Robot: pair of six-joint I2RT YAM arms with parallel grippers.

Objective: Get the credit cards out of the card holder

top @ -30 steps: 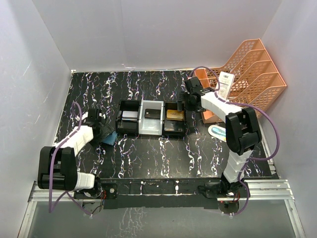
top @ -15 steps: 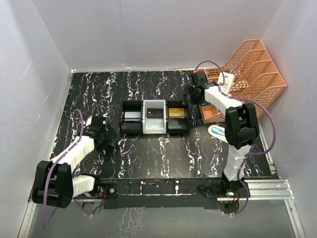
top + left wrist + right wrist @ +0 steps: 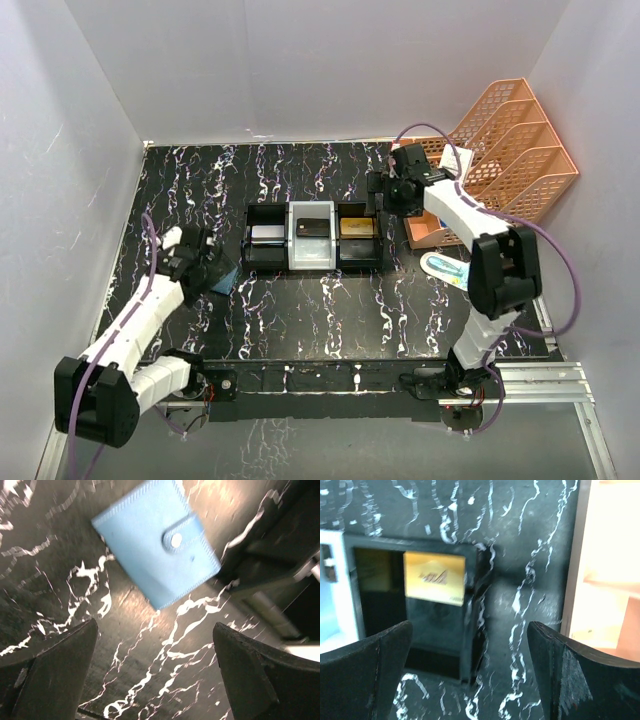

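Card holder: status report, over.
Left gripper open, empty, by card holder, snapped shut on table. Right gripper open, empty, over gold card in tray. Nothing blocking.

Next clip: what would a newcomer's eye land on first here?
The orange file rack at the far right corner stands out against the black marbled table. In the middle sits a tray with one card per compartment, the gold card in the right one. The blue wallet lies snapped shut left of it, by the open left gripper.
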